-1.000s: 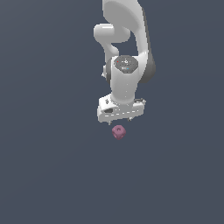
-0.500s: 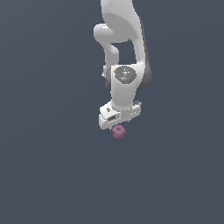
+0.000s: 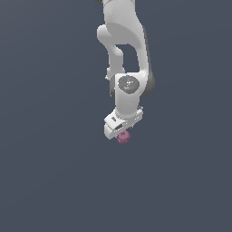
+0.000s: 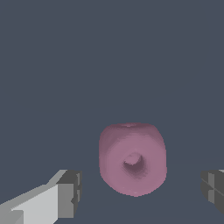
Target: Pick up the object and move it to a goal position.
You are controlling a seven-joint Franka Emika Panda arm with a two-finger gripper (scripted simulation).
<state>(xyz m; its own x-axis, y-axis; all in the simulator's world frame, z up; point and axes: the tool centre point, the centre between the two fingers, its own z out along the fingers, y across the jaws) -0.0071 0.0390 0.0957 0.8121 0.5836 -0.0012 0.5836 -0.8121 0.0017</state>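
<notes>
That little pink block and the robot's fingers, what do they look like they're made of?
The pink block looks like matte rubber or soft plastic: rounded corners, a smooth dimple, no shine. The fingers show dark grey, flat, dull pads, perhaps rubber, on white bodies that look like painted metal or hard plastic. It is a rendered scene, so this is guesswork.

surface: plain dark slate-grey floor (image 3: pixel 50 181) | on it: just the little pink-mauve lump (image 3: pixel 123 137), dimple showing

A plain, flat dark slate-blue ground (image 3: pixel 50 172) fills both views.
</notes>
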